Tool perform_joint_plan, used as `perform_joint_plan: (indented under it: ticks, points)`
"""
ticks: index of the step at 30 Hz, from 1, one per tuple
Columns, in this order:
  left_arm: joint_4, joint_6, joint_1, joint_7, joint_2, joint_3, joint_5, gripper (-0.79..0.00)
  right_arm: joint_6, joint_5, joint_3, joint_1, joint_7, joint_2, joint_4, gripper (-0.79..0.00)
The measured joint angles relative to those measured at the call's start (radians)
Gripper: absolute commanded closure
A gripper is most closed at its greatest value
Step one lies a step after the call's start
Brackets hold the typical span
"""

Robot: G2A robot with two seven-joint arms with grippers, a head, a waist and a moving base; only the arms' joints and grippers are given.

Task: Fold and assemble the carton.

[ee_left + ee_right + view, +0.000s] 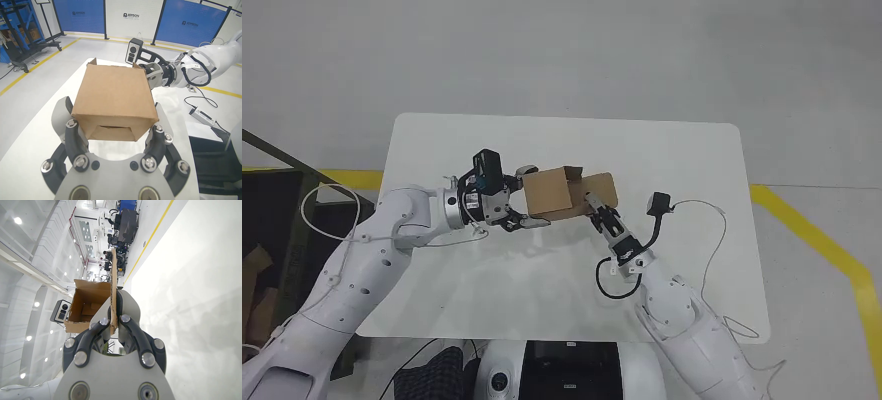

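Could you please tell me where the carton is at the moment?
In the top view the carton is over the middle of the table, between the arms: the left gripper is open around its closed end, the right gripper pinches an open flap.

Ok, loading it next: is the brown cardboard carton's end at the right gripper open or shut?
Open: the brown cardboard carton shows its inside, and the right gripper pinches one outspread flap.

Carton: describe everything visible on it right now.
The carton is plain brown corrugated cardboard, erected into a box and turned on its side above the white table. The left gripper is open around its closed end, flaps tucked in. The right gripper pinches one flap at the open end.
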Motion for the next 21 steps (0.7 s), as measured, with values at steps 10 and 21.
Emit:
perform_joint_plan:
  ticks: [10, 21]
  points:
    - [0.001, -0.004, 0.011, 0.006, -0.006, -0.014, -0.003, -0.582, 0.002, -0.015, 0.003, -0.003, 0.009, -0.007, -0.001, -0.049]
    - [0.0, -0.012, 0.031, 0.002, -0.01, -0.033, -0.016, -0.533, -0.003, -0.027, 0.012, -0.008, 0.006, -0.013, -0.003, -0.785]
